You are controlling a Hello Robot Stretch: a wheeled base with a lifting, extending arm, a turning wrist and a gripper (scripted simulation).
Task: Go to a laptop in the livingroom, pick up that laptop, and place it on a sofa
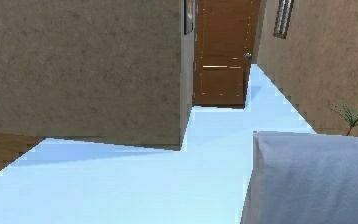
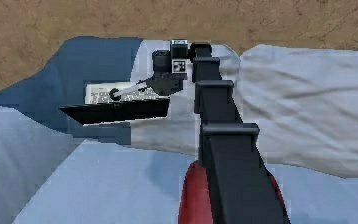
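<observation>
**Laptop at the pincer's tip, over the sofa**

Forward view: a pale blue floor (image 1: pixel 137 180) runs up the middle of the frame to a brown wooden door (image 1: pixel 225 55) at upper centre, with a brown wall (image 1: pixel 87 70) across the left half. In the lower right corner is a pale grey upholstered block (image 1: pixel 307 180), probably an end of the sofa. A small green plant (image 1: pixel 349 118) shows at the right edge. Judging by this, the robot stands side-on to the seat so that the arm can reach across it.

Arm side view: the arm (image 2: pixel 222 120) rises from the bottom edge just right of centre and ends in the upper middle. There the pincer (image 2: pixel 127 93) points toward the left of the frame. The laptop (image 2: pixel 112 112), a dark slab with a lighter keyboard face, sits at centre left. It is at the fingers' far end and just below them. The sofa (image 2: pixel 307 100) spreads behind both, white on the right and blue at upper left. This suits setting the laptop down on the cushions. With the sofa directly behind it, I cannot tell whether the pincer holds the laptop or whether it already rests there. The state of the fingers cannot be told either.
</observation>
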